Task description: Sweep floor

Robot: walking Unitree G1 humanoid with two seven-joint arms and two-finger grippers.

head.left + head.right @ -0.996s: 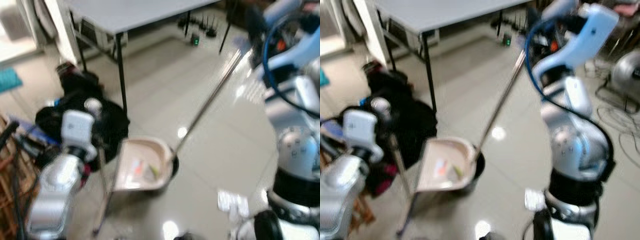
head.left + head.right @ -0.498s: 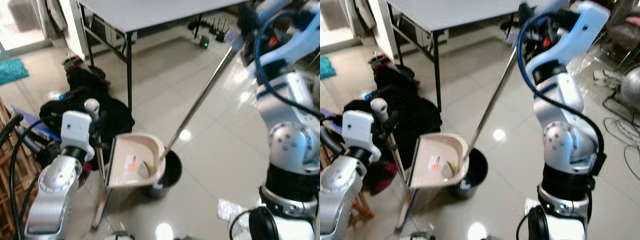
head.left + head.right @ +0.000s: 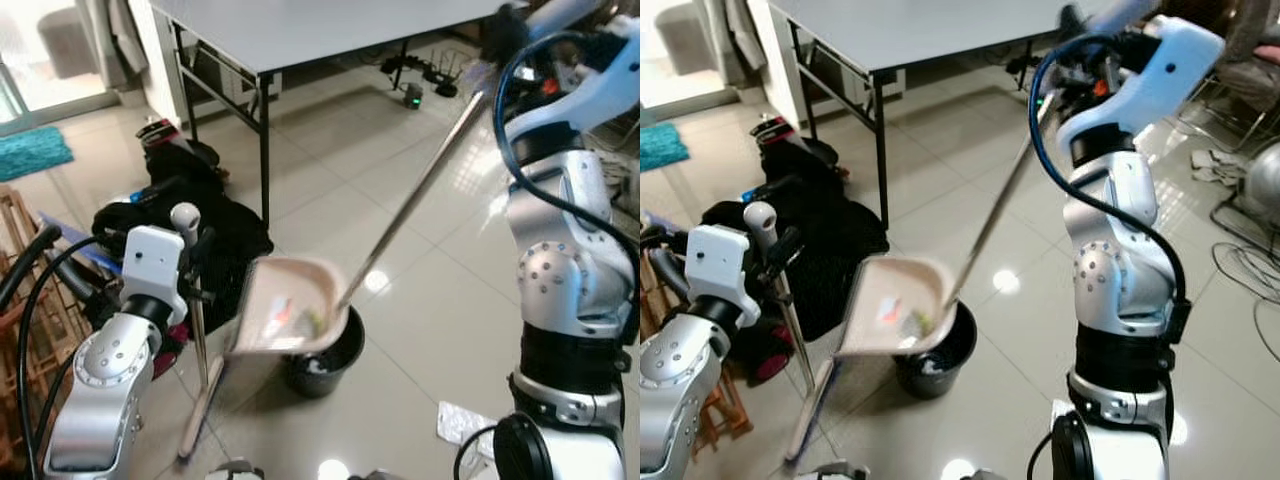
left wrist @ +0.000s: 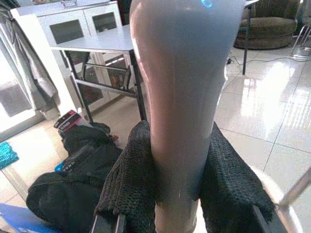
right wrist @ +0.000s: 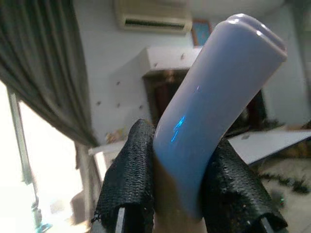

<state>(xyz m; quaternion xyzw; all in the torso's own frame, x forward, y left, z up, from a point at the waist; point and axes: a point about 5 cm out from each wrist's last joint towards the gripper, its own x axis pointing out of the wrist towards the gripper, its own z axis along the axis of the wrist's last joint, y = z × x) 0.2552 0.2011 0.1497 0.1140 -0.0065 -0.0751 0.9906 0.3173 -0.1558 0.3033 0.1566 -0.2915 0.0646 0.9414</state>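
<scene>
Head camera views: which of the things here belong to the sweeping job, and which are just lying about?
In the job:
- dustpan, held by the bin
- black bin
- broom handle in the left hand
- dustpan's long handle

Lying about:
- black bags
- grey table
- crumpled wrapper
- teal mat

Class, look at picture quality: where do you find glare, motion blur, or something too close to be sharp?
Left eye view: ceiling lights glare off the glossy floor; the dustpan and its long handle are smeared by motion. Right eye view: similar blur on the dustpan. Left wrist view: the broom handle looms soft and oversized. Right wrist view: window light washes out one side.
</scene>
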